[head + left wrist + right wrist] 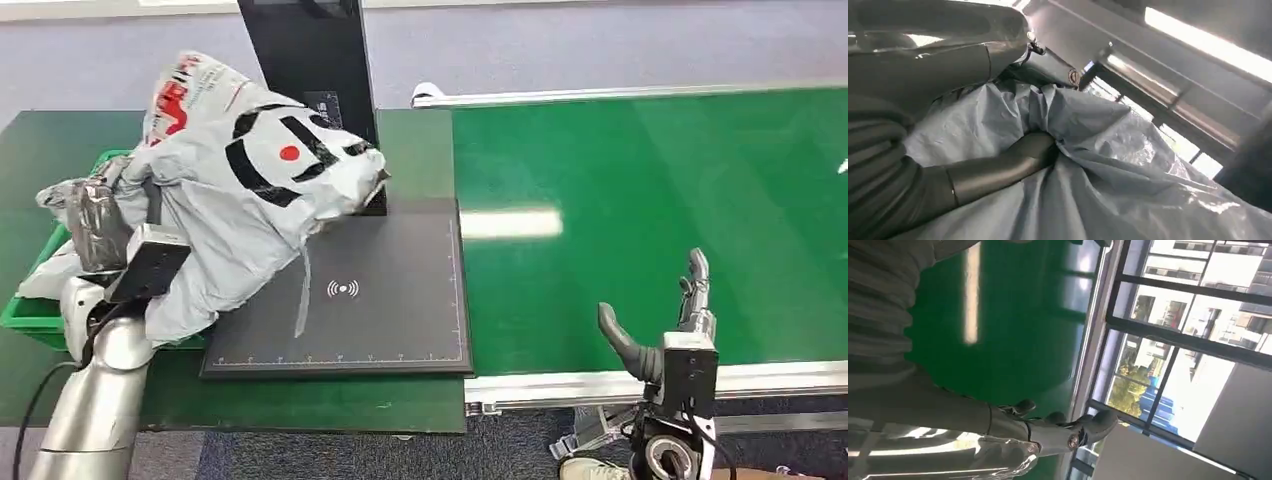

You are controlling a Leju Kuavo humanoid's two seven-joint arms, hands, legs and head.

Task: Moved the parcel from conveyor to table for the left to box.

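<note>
A grey plastic parcel point(240, 190) with black markings, a red dot and red print hangs over the black scanner pad point(380, 310) and the green bin point(30, 315) at the left. My left hand point(100, 225) grips the parcel's crumpled end above the bin. In the left wrist view its fingers point(1013, 162) press into the blue-grey plastic of the parcel point(1108, 150). My right hand point(665, 320) stands open over the near edge of the green conveyor point(650, 200), holding nothing. The right wrist view has its fingers point(1068, 432) spread above the belt point(1013, 320).
A black upright post point(310, 50) rises behind the scanner pad. The conveyor's metal rail point(640, 385) runs along its near edge. The dark green table point(300, 405) carries the pad and bin. Grey carpet lies beyond.
</note>
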